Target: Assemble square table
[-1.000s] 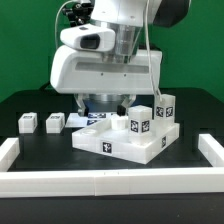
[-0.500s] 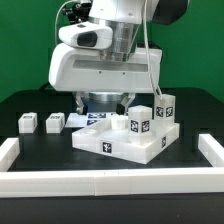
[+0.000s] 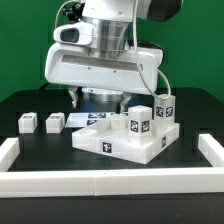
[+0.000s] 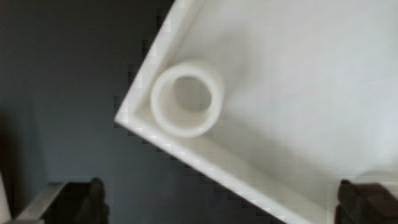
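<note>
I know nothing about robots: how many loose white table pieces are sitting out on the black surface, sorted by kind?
Square tabletop slab: 1
Short legs: 2 (both on the exterior view's left, with two more standing on the slab)
Total: 3

- In your wrist view the slab [image 4: 285, 100] is blurred and cut off by the frame
- In your exterior view the arm [image 3: 105, 65] is above the slab's rear edge
</note>
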Available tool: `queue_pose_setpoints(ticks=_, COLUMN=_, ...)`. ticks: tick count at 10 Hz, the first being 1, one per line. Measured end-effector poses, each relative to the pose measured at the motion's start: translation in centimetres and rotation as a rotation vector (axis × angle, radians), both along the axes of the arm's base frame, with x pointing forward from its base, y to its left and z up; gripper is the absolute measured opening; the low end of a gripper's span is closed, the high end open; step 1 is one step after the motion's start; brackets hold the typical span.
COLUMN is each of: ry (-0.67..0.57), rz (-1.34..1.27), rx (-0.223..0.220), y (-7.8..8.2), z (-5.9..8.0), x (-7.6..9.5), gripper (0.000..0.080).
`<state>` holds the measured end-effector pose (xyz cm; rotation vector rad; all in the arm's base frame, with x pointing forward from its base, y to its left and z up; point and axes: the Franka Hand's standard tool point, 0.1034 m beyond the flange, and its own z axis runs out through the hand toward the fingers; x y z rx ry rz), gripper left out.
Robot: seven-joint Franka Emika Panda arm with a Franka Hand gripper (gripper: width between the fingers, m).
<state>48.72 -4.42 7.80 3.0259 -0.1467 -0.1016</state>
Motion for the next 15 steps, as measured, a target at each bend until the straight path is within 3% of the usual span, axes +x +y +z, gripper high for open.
queue_pose_setpoints(ticks=1, ry=-0.007, rz=-0.046, rx=0.026, y=0.0, z=0.3, x=0.0, gripper=0.0648)
queue_pose_setpoints(ticks=7, ry=-0.001, rz=-0.040, rx=0.018, y=-0.2, z=0.0, x=-0.2, gripper=0.0648)
queue_pose_setpoints(ticks=12, ry=-0.025, rz=-0.201, rx=0.027, y=-1.7, z=-2.0, x=-5.0, gripper=0.0648)
queue_pose_setpoints(ticks=15, ry=-0.024, rz=-0.199, rx=0.027, y=-1.6, z=-2.0, x=-4.8, gripper=0.0648)
